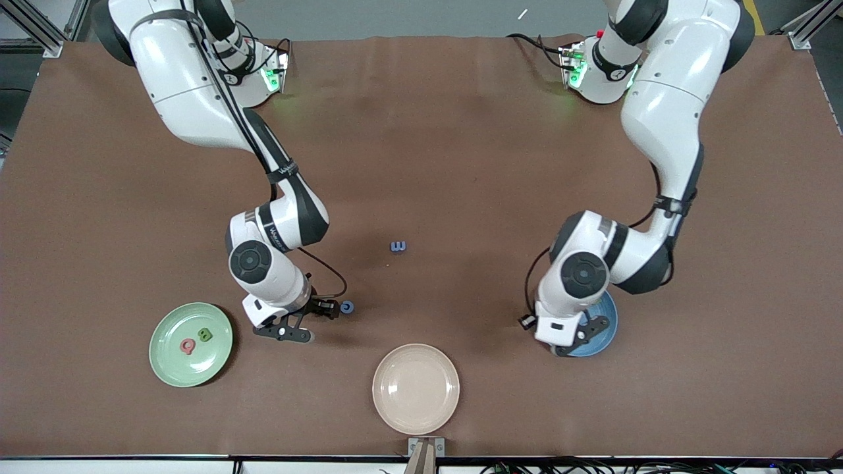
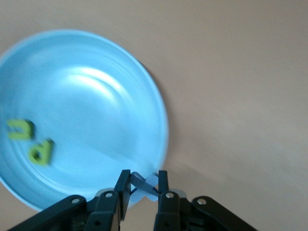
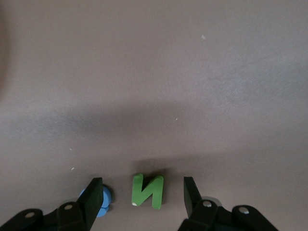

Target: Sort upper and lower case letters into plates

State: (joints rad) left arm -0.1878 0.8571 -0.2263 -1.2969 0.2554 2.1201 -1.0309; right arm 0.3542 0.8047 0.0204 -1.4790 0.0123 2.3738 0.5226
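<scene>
1. Cream plate (image 1: 415, 388) nearest the front camera.
2. Green plate (image 1: 191, 343) holds two letters.
3. Left end effector (image 2: 143, 185), over blue plate (image 2: 82, 96), grasping a blue letter (image 2: 144, 185).
4. Right end effector (image 3: 143, 195) released, straddling green letter (image 3: 147, 191) on bench (image 1: 461, 164).

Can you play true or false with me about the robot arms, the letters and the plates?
1. The left gripper holds a pale blue letter over the blue plate. True.
2. The right gripper has its jaws shut tight on the green letter. False: its jaws stand open on either side of the green letter, which lies on the table.
3. The green plate has two letters on it. True.
4. The beige plate has a letter on it. False: nothing is on it.
5. The blue plate has no letters. False: two yellow-green letters lie on it.
</scene>
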